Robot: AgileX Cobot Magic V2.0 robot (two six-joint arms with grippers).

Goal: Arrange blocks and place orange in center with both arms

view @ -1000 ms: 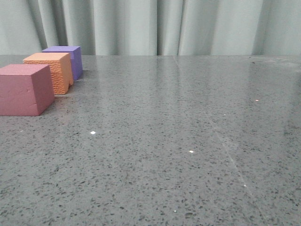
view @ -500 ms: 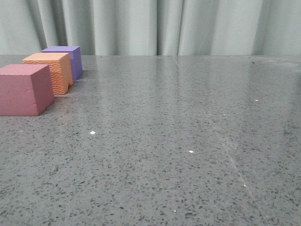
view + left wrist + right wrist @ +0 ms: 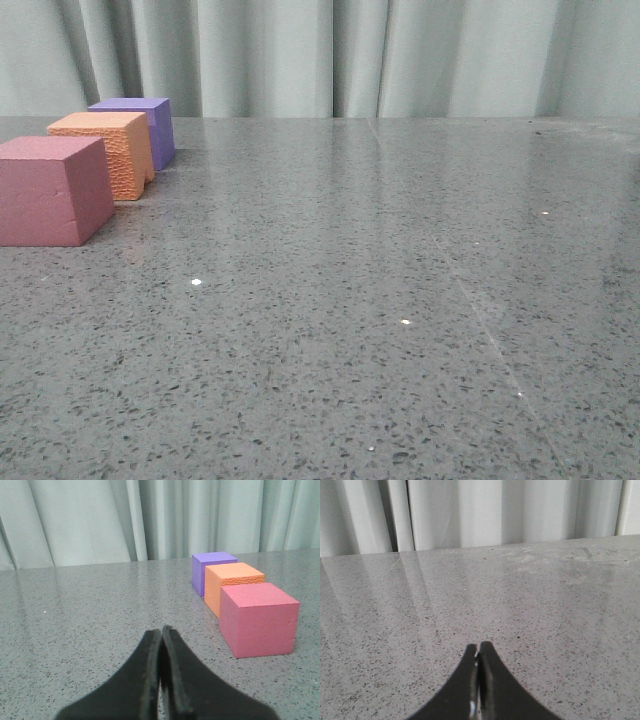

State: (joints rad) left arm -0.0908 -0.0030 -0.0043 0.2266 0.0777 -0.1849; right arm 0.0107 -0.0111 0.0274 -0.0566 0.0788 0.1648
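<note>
Black fingers of the left gripper [image 3: 161, 635] press together tip to tip in the left wrist view, with nothing between them, low over the speckled grey stone tabletop [image 3: 380, 300]. The right gripper [image 3: 479, 652] is likewise pinched closed on nothing, and its view shows only bare tabletop running back to the pale curtain [image 3: 470, 512].

Just ahead of the left gripper and off to one side stands the pink-red cube [image 3: 259, 619], the nearest of three blocks set in a line that runs away from the camera. Behind it, touching or very nearly so, sits the orange cube [image 3: 231, 582] with its pebbled face, in the middle place of the line. The purple cube [image 3: 210, 570] stands farthest back, close against the orange one.

From the front, the same row lies at the table's left edge: pink-red cube [image 3: 50, 190] nearest, orange cube [image 3: 105, 152] next, purple cube [image 3: 140, 125] last, before the folds of the curtain [image 3: 330, 55].
</note>
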